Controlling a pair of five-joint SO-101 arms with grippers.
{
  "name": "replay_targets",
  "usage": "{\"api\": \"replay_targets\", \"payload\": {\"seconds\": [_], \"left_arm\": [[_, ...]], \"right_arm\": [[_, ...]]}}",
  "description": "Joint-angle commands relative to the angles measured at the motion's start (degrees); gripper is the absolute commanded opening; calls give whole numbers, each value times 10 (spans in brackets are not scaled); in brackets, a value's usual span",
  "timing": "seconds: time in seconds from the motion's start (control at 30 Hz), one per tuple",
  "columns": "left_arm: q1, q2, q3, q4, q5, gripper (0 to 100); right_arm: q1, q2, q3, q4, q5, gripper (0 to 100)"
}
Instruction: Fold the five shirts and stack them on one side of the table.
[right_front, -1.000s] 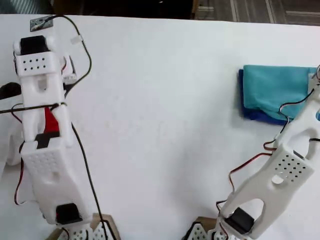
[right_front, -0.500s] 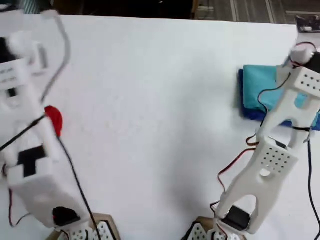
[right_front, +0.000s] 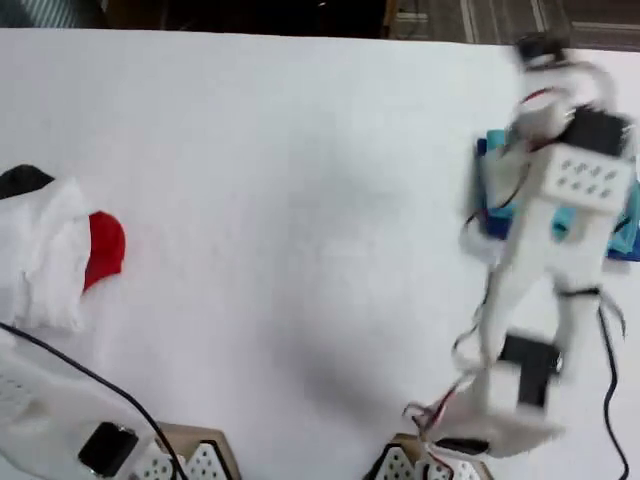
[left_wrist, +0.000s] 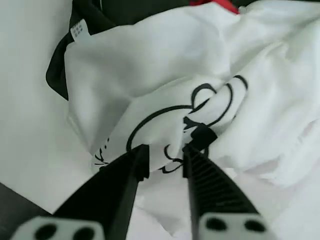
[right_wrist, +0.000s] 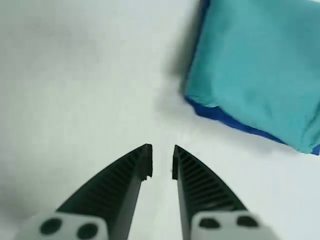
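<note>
A crumpled white shirt (right_front: 45, 250) with a black print lies at the table's left edge. A red shirt (right_front: 103, 245) pokes out beside it and a black shirt (right_front: 20, 180) lies behind it. My left gripper (left_wrist: 166, 160) hangs just above the white shirt (left_wrist: 165, 75), fingers slightly open with nothing between them. At the right edge sits a folded teal shirt (right_wrist: 260, 65) on a folded blue shirt (right_wrist: 225, 117). My right gripper (right_wrist: 161, 160) hovers over bare table beside that stack, fingers nearly together and empty. The right arm (right_front: 560, 220) stretches across the stack (right_front: 497, 160).
The white table (right_front: 300, 200) is bare across its middle. The left arm (right_front: 50, 420) sits low at the near left corner, with a black cable trailing from it. Both arm bases stand at the near edge.
The left arm has swung down and off to the left, uncovering the shirt pile. The right arm has swung to the left, over the folded stack.
</note>
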Motion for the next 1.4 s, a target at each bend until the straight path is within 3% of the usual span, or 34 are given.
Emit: {"api": "replay_targets", "payload": {"seconds": [0.0, 0.3, 0.37, 0.47, 0.53, 0.77, 1.0, 1.2, 1.37], "left_arm": [[-18, 23, -29, -33, -25, 255], [-12, 103, -51, -43, -59, 253], [-8, 113, -51, -41, -57, 200], [2, 101, -59, -37, -36, 4], [16, 79, -80, -11, -13, 38], [161, -52, -133, 23, 44, 25], [363, -225, -132, 24, 113, 25], [513, -341, -129, 24, 114, 25], [584, -389, 26, 23, 135, 25]], "right_arm": [[-56, -175, 168, 11, 6, 74], [-78, -318, 229, 11, 6, 74], [-78, -318, 229, 11, 6, 74], [-79, -318, 229, 11, 4, 74], [-80, -317, 230, 10, 3, 74], [-58, -318, 335, -56, -10, 74], [73, -318, 428, -158, -93, 74], [145, -318, 462, -179, -98, 74], [165, -320, 460, -179, -99, 74]]}}
